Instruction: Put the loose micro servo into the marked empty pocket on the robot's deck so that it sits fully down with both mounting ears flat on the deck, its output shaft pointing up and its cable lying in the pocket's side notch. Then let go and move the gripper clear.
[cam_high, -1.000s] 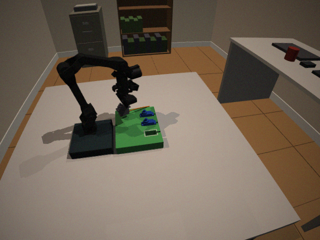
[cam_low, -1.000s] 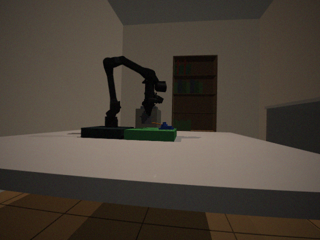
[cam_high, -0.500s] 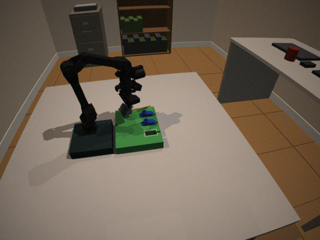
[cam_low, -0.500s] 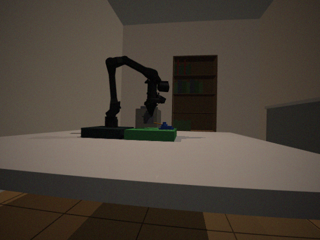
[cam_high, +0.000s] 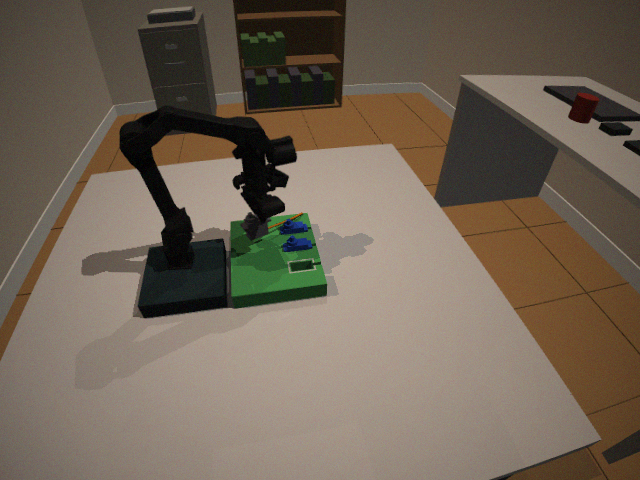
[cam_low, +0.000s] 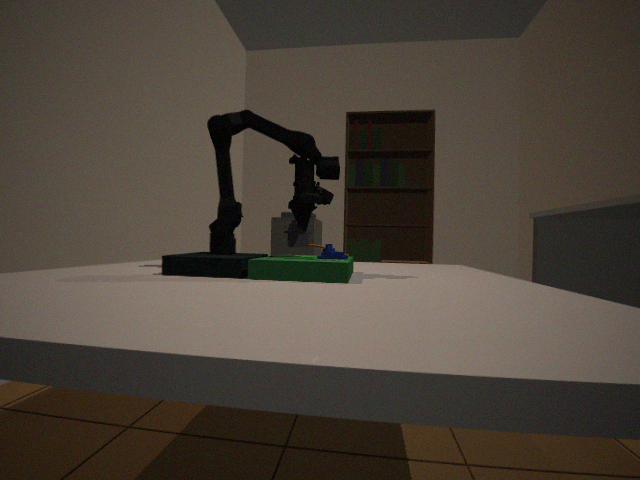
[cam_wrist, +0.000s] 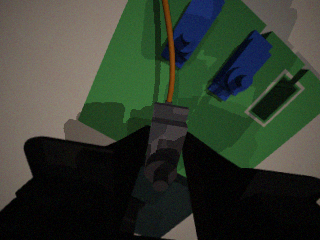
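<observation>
The loose servo (cam_high: 254, 225) (cam_low: 294, 237) (cam_wrist: 168, 134) is dark grey and tilted, with its rounded shaft end toward the bottom of the wrist view. My gripper (cam_high: 261, 219) (cam_low: 303, 228) (cam_wrist: 166, 133) is shut on its body and holds it above the green deck (cam_high: 258, 286) (cam_low: 299, 269) (cam_wrist: 107, 90). The orange cable (cam_high: 285, 221) (cam_low: 316, 245) (cam_wrist: 171, 70) runs out from the servo's other end. The marked pocket's pale outline (cam_high: 302, 271) (cam_wrist: 255, 118) surrounds an empty opening with a side notch at the deck's right edge. How the ears lie is too dark to tell.
Two blue servos, one farther (cam_high: 294, 226) (cam_wrist: 197, 27) and one nearer the pocket (cam_high: 297, 244) (cam_wrist: 243, 62), sit in the deck between the held servo and the pocket. The dark arm base (cam_high: 183, 279) (cam_low: 206, 264) adjoins the deck's left side.
</observation>
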